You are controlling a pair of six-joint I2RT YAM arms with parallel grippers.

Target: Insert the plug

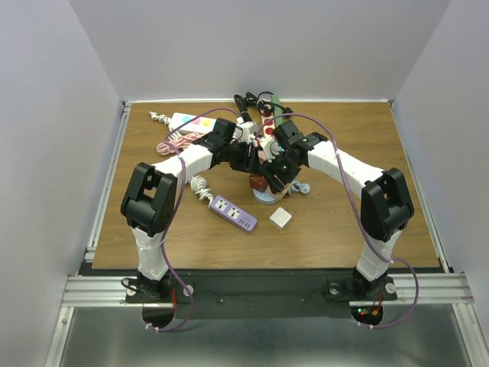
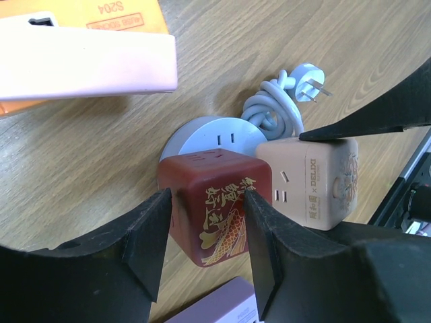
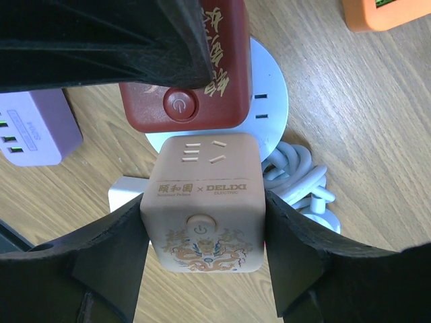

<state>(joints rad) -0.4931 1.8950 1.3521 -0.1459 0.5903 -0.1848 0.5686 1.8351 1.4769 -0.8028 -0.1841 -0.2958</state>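
Note:
A dark red cube adapter (image 2: 209, 175) with a gold fish print sits between the fingers of my left gripper (image 2: 207, 202), which is shut on its sides. Right beside it is a beige cube adapter (image 3: 202, 195) with a power button, and my right gripper (image 3: 203, 208) is shut on its two flanks. Both cubes hang over a round pale-blue socket base (image 2: 215, 134) on the table. The base's coiled cable (image 2: 273, 108) ends in a three-pin plug (image 2: 311, 77) lying free on the wood. Whether either cube's own pins are seated is hidden.
A purple power strip (image 1: 233, 213) and a small white cube (image 1: 281, 219) lie just in front of the base. A white strip with pink and yellow labels (image 1: 191, 122) lies at the far left; cables and another strip crowd the far middle. An orange box (image 3: 384, 13) lies nearby.

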